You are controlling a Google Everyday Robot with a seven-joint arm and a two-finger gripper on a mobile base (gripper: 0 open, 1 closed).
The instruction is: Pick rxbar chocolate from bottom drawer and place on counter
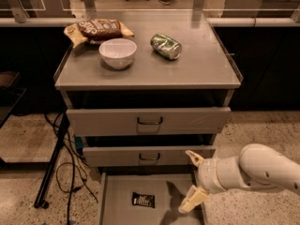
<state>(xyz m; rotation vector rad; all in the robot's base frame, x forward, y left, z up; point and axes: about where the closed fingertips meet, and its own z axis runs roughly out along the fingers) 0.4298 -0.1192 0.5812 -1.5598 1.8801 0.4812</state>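
Note:
The rxbar chocolate (143,200), a small black wrapper with white lettering, lies flat on the floor of the open bottom drawer (117,191). My gripper (193,179) is open, with cream fingers spread one above the other, over the drawer's right side. It is empty and sits to the right of the bar, apart from it. The counter (197,64) is the grey top of the cabinet, above.
On the counter stand a white bowl (117,52), a green can (166,46) on its side and a brown snack bag (98,29). Two upper drawers (150,121) with loop handles are slightly pulled out. Cables and a black stand leg (54,163) lie left of the cabinet.

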